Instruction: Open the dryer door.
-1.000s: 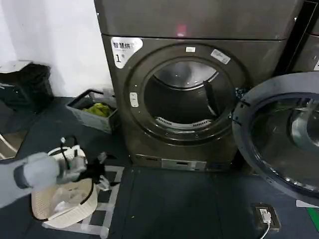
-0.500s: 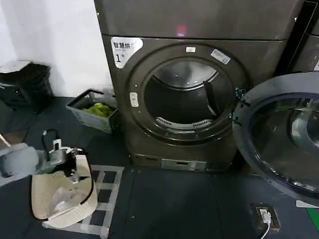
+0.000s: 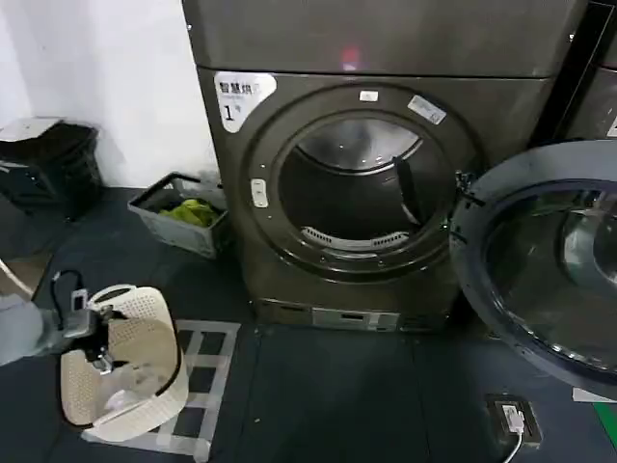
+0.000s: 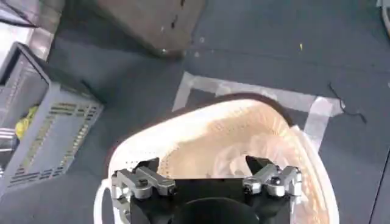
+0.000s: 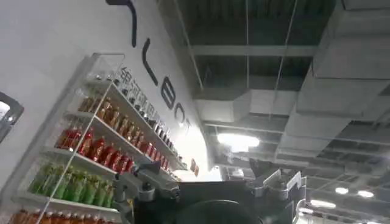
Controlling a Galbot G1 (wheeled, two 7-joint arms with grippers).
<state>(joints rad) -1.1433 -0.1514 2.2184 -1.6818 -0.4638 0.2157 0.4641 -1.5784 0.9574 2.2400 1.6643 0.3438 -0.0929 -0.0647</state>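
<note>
Dryer door [image 3: 540,275] swung wide; left gripper [image 4: 207,179] spread above cream basket [image 3: 145,362].

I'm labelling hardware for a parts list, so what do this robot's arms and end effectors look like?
The left arm is pale grey with a black cable looped at its wrist. The left end effector has a black body and two silver metal fingers with dark tips. The right end effector looks the same: black body, silver fingers.

Wall: white [image 3: 116,87]
Floor: dark grey [image 3: 337,395] (pale tape squares [image 3: 198,386] marked on it)
Ceiling: exposed ducts [image 5: 292,103], lit lamps [image 5: 239,141]
</note>
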